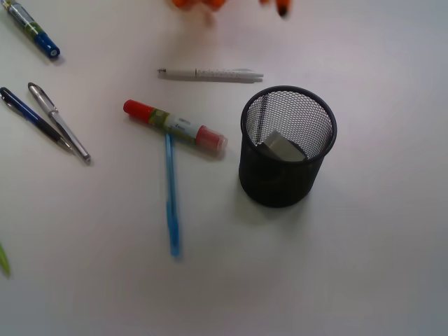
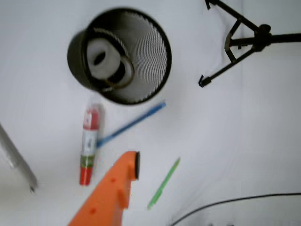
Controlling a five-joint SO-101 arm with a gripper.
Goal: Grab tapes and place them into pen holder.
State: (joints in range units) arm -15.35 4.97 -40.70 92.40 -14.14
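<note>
The gripper [image 2: 134,165] shows in the wrist view as one orange jaw rising from the lower left edge toward the middle, ending in a dark, rounded tip. Nothing sits at that tip. Its partner jaw lies out of this view, so the gap between them cannot be judged. In the front view only blurred orange bits and one dark tip of the gripper [image 1: 231,4] cross the top edge; the arm behind them is cut off.
</note>
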